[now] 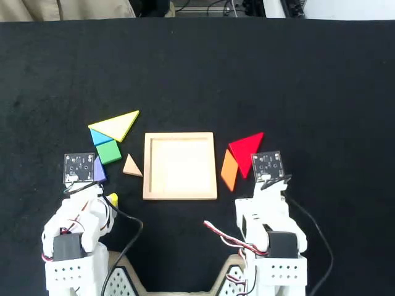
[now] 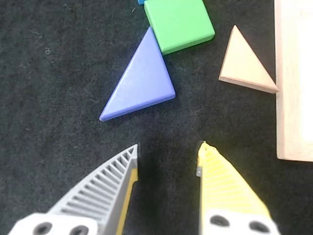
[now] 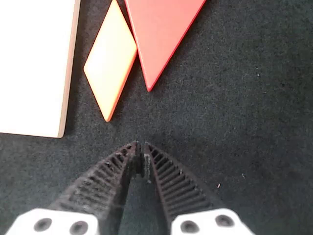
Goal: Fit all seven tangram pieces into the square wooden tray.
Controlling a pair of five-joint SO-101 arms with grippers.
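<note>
Wooden and bare, the square tray [image 1: 179, 196] is flanked by loose tangram pieces [image 1: 114, 125] on the counter [image 1: 247, 74]; fitting is judged unbegun; the left gripper [image 2: 169, 146] is held open and empty near the blue triangle [image 2: 142, 81]; the right gripper [image 3: 141, 145] is closed on nothing; a first grasp is needed.

red triangle [image 1: 244, 151], orange rhombus [image 1: 229, 170], green square [image 1: 108, 152], pale tray [image 1: 147, 166]

The tray [image 1: 148, 166] lies between five pieces [image 1: 109, 152] left and two pieces [image 1: 245, 150] right.
</note>
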